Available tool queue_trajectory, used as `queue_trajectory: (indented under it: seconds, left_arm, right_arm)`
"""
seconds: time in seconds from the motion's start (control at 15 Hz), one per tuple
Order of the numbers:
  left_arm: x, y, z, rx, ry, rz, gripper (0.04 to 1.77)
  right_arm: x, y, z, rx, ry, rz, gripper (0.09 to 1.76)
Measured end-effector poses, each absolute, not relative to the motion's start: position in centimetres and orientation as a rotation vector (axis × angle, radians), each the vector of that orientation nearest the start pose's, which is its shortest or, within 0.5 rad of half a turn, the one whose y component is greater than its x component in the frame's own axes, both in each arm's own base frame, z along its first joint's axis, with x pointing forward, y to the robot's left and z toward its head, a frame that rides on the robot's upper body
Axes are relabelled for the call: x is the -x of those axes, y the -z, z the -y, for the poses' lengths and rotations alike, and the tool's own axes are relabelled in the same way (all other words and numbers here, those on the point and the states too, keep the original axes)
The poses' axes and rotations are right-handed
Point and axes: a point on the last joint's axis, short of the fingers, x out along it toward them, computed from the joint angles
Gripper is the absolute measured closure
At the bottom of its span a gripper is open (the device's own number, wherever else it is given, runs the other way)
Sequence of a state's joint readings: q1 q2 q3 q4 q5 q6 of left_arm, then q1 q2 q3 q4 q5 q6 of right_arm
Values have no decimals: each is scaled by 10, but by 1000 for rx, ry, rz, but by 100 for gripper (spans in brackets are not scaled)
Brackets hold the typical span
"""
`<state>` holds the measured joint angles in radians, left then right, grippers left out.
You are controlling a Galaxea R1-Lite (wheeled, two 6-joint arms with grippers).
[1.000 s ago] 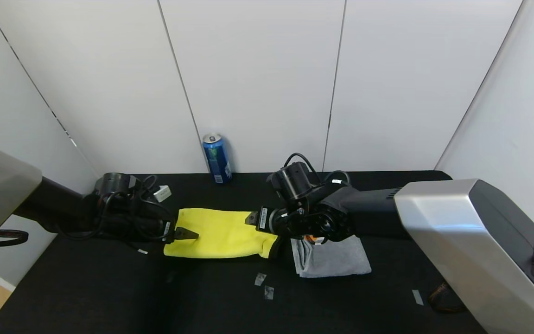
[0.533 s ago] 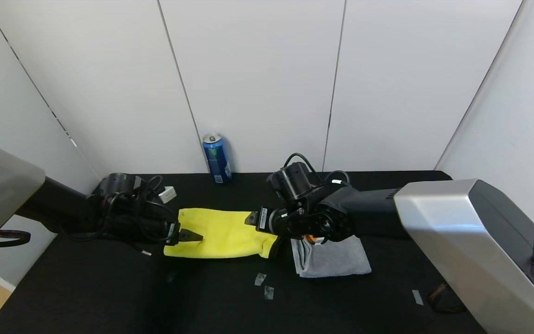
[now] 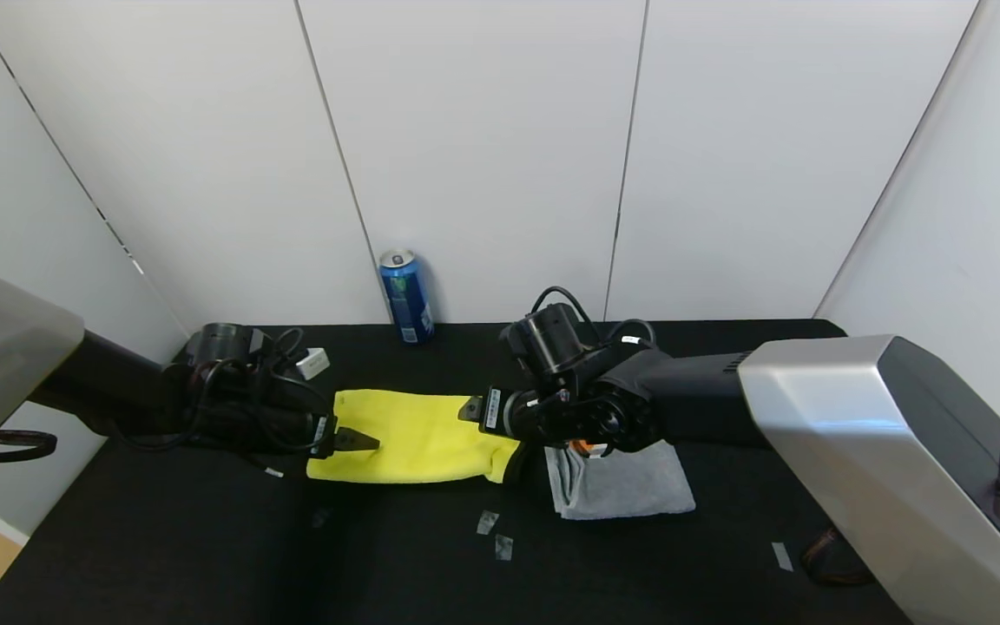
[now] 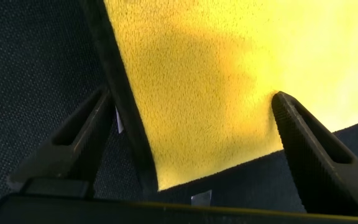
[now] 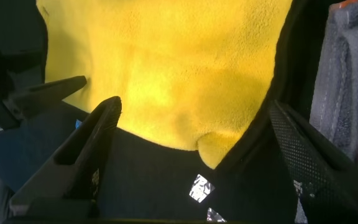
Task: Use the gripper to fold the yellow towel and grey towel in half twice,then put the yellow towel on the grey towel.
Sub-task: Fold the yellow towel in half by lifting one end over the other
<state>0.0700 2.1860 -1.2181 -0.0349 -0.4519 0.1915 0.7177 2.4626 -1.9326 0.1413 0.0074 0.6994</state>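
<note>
Yellow towel (image 3: 413, 438) lies flat mid-desk, folded grey towel (image 3: 626, 482) just beside it on the right. Left end effector (image 3: 352, 440) and right end effector (image 3: 487, 425) both spread, straddling opposite short edges. Lower each, pinch both layers squarely before you lift.
</note>
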Motion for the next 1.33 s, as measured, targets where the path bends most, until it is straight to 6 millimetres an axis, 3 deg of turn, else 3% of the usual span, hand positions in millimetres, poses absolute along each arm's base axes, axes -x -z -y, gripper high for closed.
queue_trajectory:
  seconds: [0.13, 0.33, 0.6, 0.73, 1.33]
  left_arm:
    - [-394, -63, -18, 65, 441, -862, 10]
    - [-393, -63, -18, 65, 447, -859, 63]
    - [-394, -64, -18, 62, 444, -857, 105]
    - [-394, -64, -18, 60, 443, -855, 168]
    - [-394, -70, -25, 63, 423, -842, 171]
  right_arm:
    - [-379, -101, -331, -408, -437, -848, 15]
    - [-379, -102, -331, -408, -437, -847, 15]
    - [-378, -101, -331, -407, -436, -848, 15]
    - [-378, -101, -331, -407, -436, -849, 15]
    - [-378, -99, -330, -406, -434, -852, 15]
